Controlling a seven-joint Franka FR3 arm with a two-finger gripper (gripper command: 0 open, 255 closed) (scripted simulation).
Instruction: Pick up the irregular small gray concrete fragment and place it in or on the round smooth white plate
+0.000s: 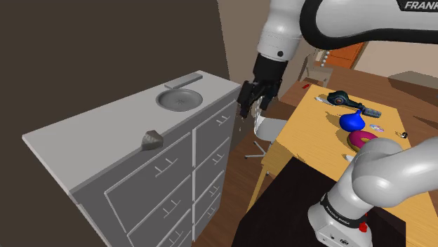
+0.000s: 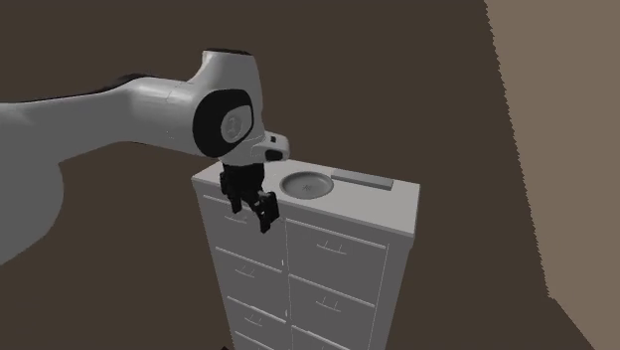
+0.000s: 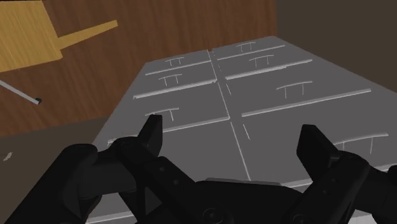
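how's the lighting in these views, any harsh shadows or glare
Shoulder view: dim at the dresser, bright at the table with distinct shadows, no glare; the fragment looks dark on the grey dresser. Second exterior view: murky, the plate softly shaded. Wrist view: the open gripper is flat black against grey drawer fronts.

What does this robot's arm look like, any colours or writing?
The arm is rounded white tubes with dark joints. White lettering, starting FRANK, sits on a dark band. Its jaws are all black, with two blunt fingers.

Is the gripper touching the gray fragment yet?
Apart. In the shoulder view the open gripper hangs off the dresser's front near the plate, while the fragment sits far along the top, bare surface between them.
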